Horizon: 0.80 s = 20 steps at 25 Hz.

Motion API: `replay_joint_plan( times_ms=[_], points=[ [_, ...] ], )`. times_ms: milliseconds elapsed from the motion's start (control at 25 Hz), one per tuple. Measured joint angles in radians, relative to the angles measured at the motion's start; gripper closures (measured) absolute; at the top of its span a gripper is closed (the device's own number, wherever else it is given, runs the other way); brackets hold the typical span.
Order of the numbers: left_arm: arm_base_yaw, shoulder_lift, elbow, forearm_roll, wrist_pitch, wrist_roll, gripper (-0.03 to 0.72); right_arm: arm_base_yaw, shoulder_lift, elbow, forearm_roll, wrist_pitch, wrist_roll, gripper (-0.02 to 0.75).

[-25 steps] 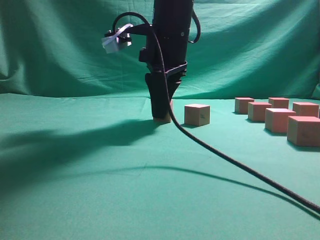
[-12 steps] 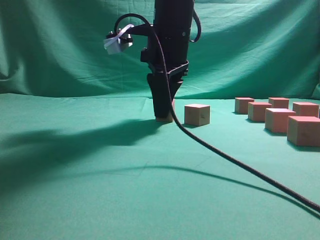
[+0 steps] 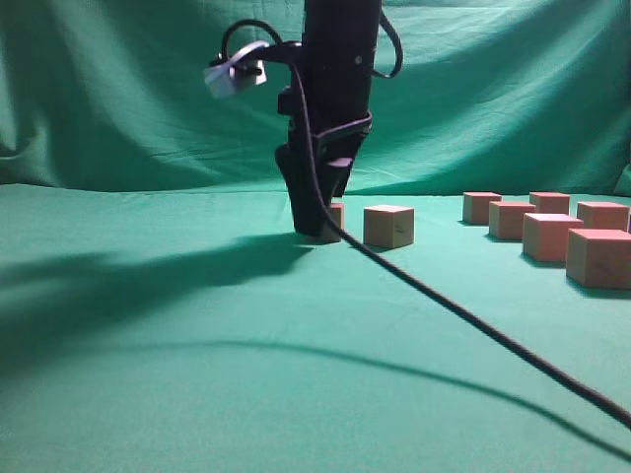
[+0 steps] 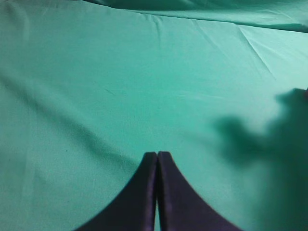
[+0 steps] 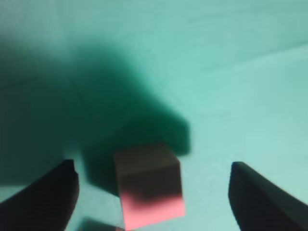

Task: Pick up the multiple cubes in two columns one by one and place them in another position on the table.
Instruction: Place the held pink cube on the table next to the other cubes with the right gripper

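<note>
In the exterior view my right gripper (image 3: 315, 225) stands upright on the table (image 3: 197, 384), open around one salmon cube (image 3: 336, 219) that rests on the cloth. The right wrist view shows that cube (image 5: 149, 187) between the spread jaws (image 5: 154, 166), touching neither. A second cube (image 3: 388, 226) sits just to its right. Several more cubes (image 3: 552, 236) stand in two columns at the far right. My left gripper (image 4: 157, 155) is shut and empty over bare cloth (image 4: 144, 72); it is out of the exterior view.
A black cable (image 3: 473, 320) runs from the right arm down across the table to the lower right. The draped green backdrop (image 3: 118, 89) rises behind the table. The arm's shadow (image 3: 118, 281) lies to the left.
The right gripper's jaws have opened and let go of the cube, which now rests on the cloth. The arm has risen slightly.
</note>
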Motion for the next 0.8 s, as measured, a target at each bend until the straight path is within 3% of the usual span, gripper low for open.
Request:
replay_joint_plan(
  times_ms=[120, 160, 360, 440, 640, 800],
  points=[
    [0.000, 0.000, 0.000, 0.000, 0.000, 0.000, 0.688, 0.000, -0.010, -0.038, -0.006, 0.028, 0.050, 0.163],
    [0.000, 0.000, 0.000, 0.000, 0.000, 0.000, 0.688, 0.000, -0.018, -0.050, -0.006, 0.043, 0.060, 0.122],
    [0.000, 0.000, 0.000, 0.000, 0.000, 0.000, 0.688, 0.000, -0.112, -0.107, -0.006, 0.185, 0.138, 0.137],
    [0.000, 0.000, 0.000, 0.000, 0.000, 0.000, 0.688, 0.000, -0.153, -0.122, -0.015, 0.229, 0.214, 0.200],
    [0.000, 0.000, 0.000, 0.000, 0.000, 0.000, 0.688, 0.000, -0.279, -0.110, -0.072, 0.252, 0.587, 0.194],
    [0.000, 0.000, 0.000, 0.000, 0.000, 0.000, 0.688, 0.000, -0.451, 0.016, -0.079, 0.254, 0.737, 0.194]
  ],
)
